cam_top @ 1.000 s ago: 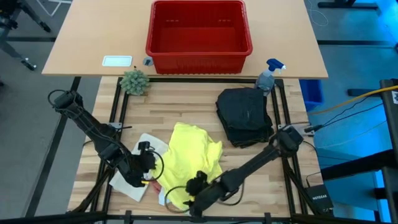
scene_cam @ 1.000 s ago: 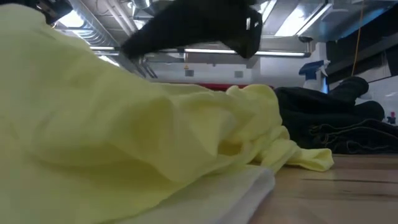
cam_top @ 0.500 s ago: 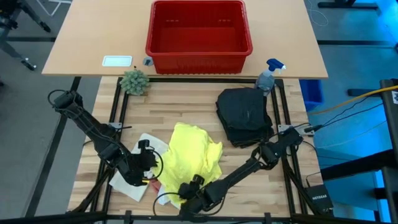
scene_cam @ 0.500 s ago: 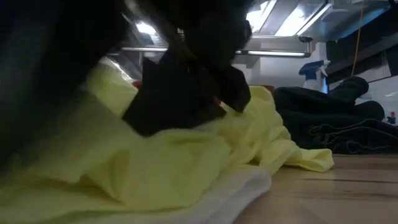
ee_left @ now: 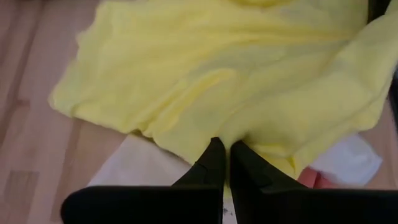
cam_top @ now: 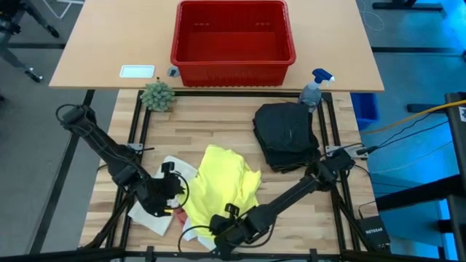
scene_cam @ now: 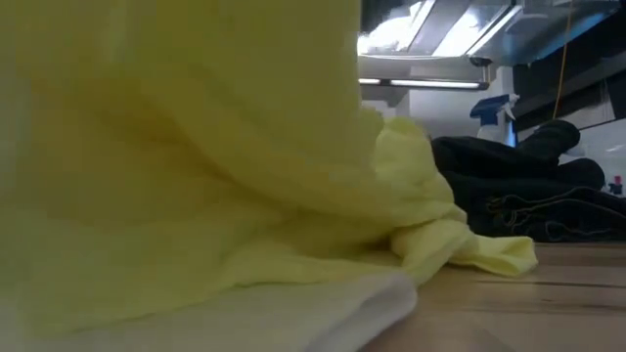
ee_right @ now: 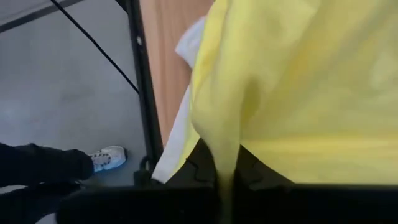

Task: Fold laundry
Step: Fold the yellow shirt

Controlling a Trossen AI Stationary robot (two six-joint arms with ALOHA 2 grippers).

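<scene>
Bright yellow cotton T-shirt (cam_top: 222, 185) lying crumpled at the near middle of the pale wooden slatted table (cam_top: 218, 120), draped over a flat white cloth (cam_top: 166, 191) that pokes out on its left side. Small patch of pink cloth (ee_left: 314, 179) just showing beside the white one, under the yellow hem. Large dark trousers (cam_top: 286, 135) folded in a neat stack on the table's right side, well apart from the yellow T-shirt.

Right gripper (cam_top: 222, 231) down at the near edge of the table, fingers pinched tight on a fold of the yellow T-shirt; in the right wrist view, yellow fabric hanging straight down between the two dark fingers (ee_right: 199, 165). In the low view, yellow fabric lifted close to the lens and filling most of the frame.

Left gripper (cam_top: 173, 196) at the left edge of the yellow T-shirt, fingers (ee_left: 211, 165) pressed together with their tips against the yellow hem, above the white cloth; whether any fabric is caught between them, cannot tell.

Red plastic basket (cam_top: 232, 42) on the far tan tabletop. Small green plant (cam_top: 157, 94) and blue-capped spray bottle (cam_top: 314, 87) at the far corners of the slatted table.

A shoe and dark trouser leg of a person (ee_right: 93, 162) on the grey floor beyond the table edge, in the right wrist view.
</scene>
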